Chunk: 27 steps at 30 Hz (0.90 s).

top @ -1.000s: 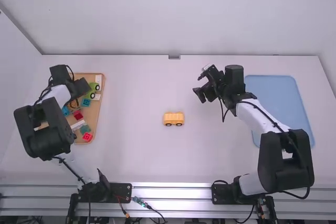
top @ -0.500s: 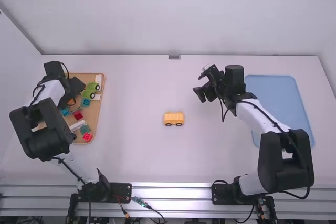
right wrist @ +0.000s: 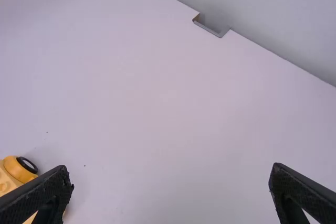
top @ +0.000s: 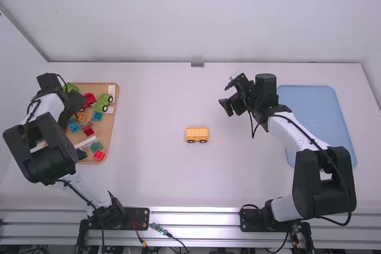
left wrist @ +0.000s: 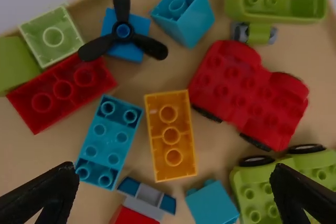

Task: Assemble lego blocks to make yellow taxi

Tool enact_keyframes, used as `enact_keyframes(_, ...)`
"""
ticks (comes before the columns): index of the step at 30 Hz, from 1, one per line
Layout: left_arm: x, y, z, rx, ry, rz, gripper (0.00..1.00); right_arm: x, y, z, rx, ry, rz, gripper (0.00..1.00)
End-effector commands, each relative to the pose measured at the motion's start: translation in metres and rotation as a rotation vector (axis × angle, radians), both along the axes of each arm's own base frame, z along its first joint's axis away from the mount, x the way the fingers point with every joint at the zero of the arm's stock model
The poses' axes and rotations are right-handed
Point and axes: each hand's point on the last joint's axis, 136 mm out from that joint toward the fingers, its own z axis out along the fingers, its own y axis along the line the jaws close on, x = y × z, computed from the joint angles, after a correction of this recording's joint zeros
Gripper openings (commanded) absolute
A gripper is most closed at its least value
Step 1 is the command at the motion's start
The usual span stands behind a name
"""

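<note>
Over by the left end of the tabletop (top: 178, 176), the left arm's pincer (top: 71, 102) hangs above the wooden tray (top: 116, 102) of blocks, wide apart—I can see a good gap between its two fingers in the left wrist view. In that view, an orange brick (left wrist: 170, 135) lies with its hollow underside up, between a long turquoise brick (left wrist: 108, 141) and a red wheeled base (left wrist: 249, 93). A black propeller (left wrist: 123, 30) sits on a blue block (left wrist: 126, 51), close to a red brick (left wrist: 62, 94), also hollow side up. A green wheeled base (left wrist: 257, 192) is in there too, partly behind one finger.

The taxi's yellow wheeled body (top: 197, 134) stands by itself near the middle of the tabletop, between the two arms, well apart from the tray. The right arm's pincer (top: 226, 97) is beyond it and off to its right, up over the bare surface—wide as well, with its fingers well apart. Part of the yellow body shows past one of them in the right wrist view. Further right, a pale blue mat (top: 315, 105) lies flat, the right arm crossing above its edge.
</note>
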Motion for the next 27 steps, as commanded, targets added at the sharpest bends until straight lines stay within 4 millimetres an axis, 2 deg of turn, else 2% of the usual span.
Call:
enact_keyframes(1, 0.01, -0.005, -0.014, -0.036, 0.004, -0.027, 0.99, 0.007, 0.0, 0.011, 0.013, -0.019, -0.011, 0.99)
enact_keyframes(4, 0.014, -0.009, -0.027, -0.083, 0.044, -0.063, 0.99, 0.006, 0.001, 0.011, 0.015, -0.02, -0.004, 0.99)
enact_keyframes(6, 0.012, -0.009, -0.031, -0.114, 0.098, -0.047, 0.95, 0.007, 0.0, 0.011, 0.014, -0.02, -0.007, 0.99)
enact_keyframes(9, 0.008, -0.001, -0.023, -0.12, 0.144, 0.047, 0.92, 0.007, 0.0, 0.011, 0.012, -0.021, -0.005, 0.99)
enact_keyframes(11, 0.014, -0.001, -0.013, -0.11, 0.133, 0.041, 0.91, 0.007, 0.0, 0.011, 0.013, -0.019, -0.01, 0.99)
enact_keyframes(14, 0.021, -0.006, -0.011, -0.125, 0.111, 0.044, 0.88, 0.007, 0.0, 0.011, 0.023, -0.011, -0.019, 0.99)
enact_keyframes(18, 0.022, -0.012, -0.024, -0.127, 0.105, 0.03, 0.88, 0.006, 0.0, 0.01, 0.023, -0.008, -0.017, 0.99)
enact_keyframes(20, 0.021, -0.018, -0.036, -0.127, 0.11, 0.023, 0.88, 0.006, 0.0, 0.01, 0.023, -0.008, -0.016, 0.99)
enact_keyframes(27, 0.014, -0.013, -0.043, -0.127, 0.111, 0.072, 0.79, 0.006, 0.0, 0.011, 0.025, -0.01, -0.015, 0.99)
